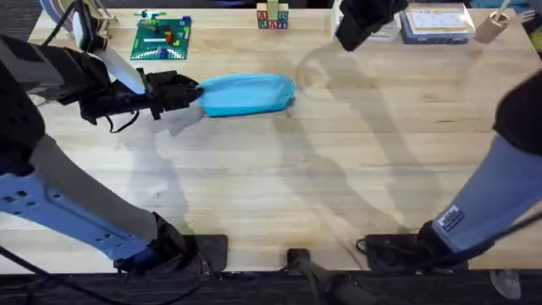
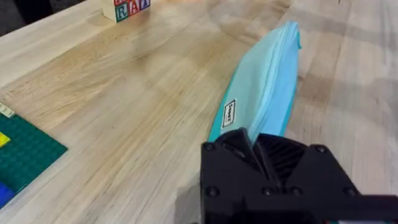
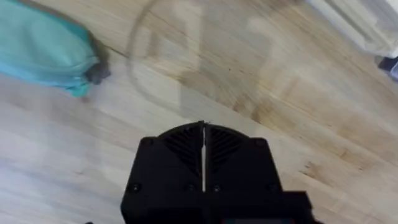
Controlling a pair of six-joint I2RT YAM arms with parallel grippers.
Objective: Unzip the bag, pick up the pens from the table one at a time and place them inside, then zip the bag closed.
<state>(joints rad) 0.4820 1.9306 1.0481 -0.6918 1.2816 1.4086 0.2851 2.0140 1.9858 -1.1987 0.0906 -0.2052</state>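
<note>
The light blue bag (image 1: 247, 93) is held up by its left end over the table (image 1: 279, 195) left of the middle, toward the far side. My left gripper (image 1: 191, 92) is at the bag's left end. In the left wrist view its black fingers (image 2: 239, 142) press together on that end of the bag (image 2: 267, 81), by a small white label. My right gripper (image 1: 359, 27) hangs raised over the far side, right of the bag. Seen from the right wrist, it (image 3: 203, 128) is shut with nothing in it, and the bag's other end (image 3: 46, 50) lies apart from it. The pens are out of view.
A green brick baseplate (image 1: 162, 39) with small bricks lies at the far left, also seen in the left wrist view (image 2: 26, 152). Letter blocks (image 1: 273, 17) stand behind the bag. A blue and white box (image 1: 436, 24) sits at the far right.
</note>
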